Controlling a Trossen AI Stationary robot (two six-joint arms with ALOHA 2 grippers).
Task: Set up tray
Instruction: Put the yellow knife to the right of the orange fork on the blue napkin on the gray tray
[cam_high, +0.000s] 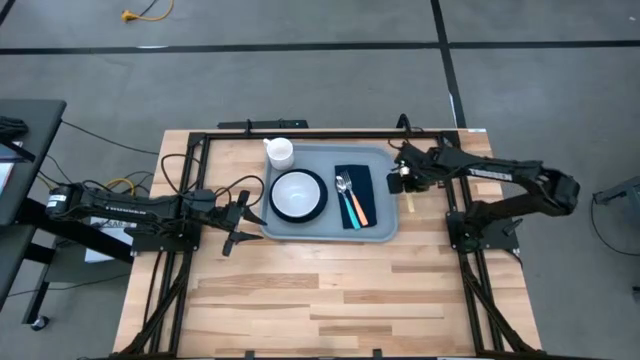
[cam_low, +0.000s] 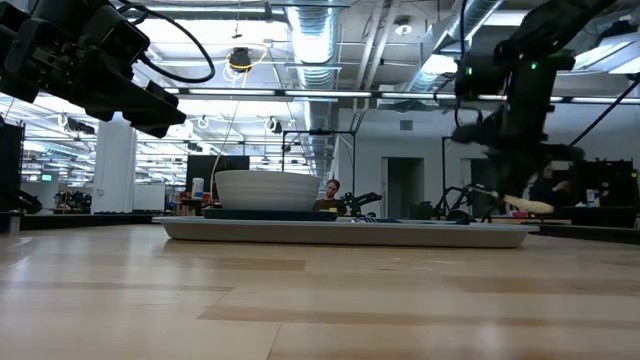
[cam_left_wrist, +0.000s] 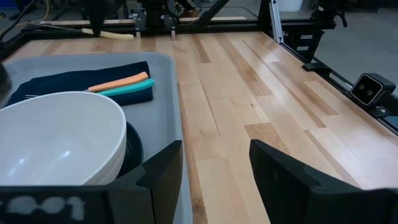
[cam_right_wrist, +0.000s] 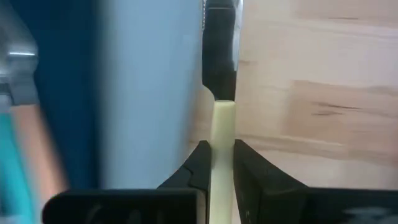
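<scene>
Counted on the table:
One tray (cam_high: 385, 232), one bowl (cam_high: 297, 192), one plate (cam_high: 318, 210), one cup (cam_high: 279, 152), one napkin (cam_high: 354, 176), three utensils, two grippers.

Tabletop (cam_high: 300, 290) is evenly lit from overhead; shadows are soft and short. In the low view, backlight is thrown by ceiling strip lights (cam_low: 330, 93), so both arms are rendered as dark silhouettes. Glare is seen on the wood in the left wrist view. The right wrist view is heavily blurred; tray (cam_right_wrist: 149, 93) and napkin (cam_right_wrist: 62, 93) are smeared.
</scene>
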